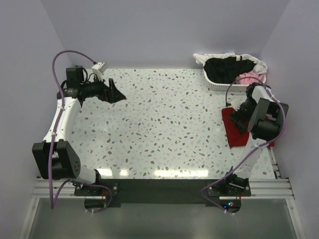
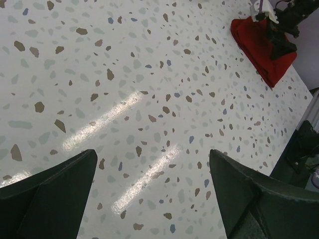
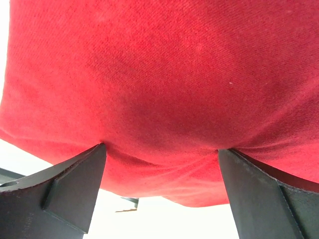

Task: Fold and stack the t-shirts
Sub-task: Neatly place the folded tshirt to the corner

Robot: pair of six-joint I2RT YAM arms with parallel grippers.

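A dark red t-shirt lies folded near the table's right edge; it also shows at the top right of the left wrist view. My right gripper is open, with both fingertips set wide apart and pressing down on the red cloth, which dimples under them. Nothing is pinched between the jaws. My left gripper hangs open over the bare far-left tabletop, holding nothing. A black t-shirt, a pink one and a white one lie heaped in the basket.
The white slotted basket stands at the far right corner, just behind my right arm. Walls close in the table on the left, back and right. A metal rail runs along the near edge.
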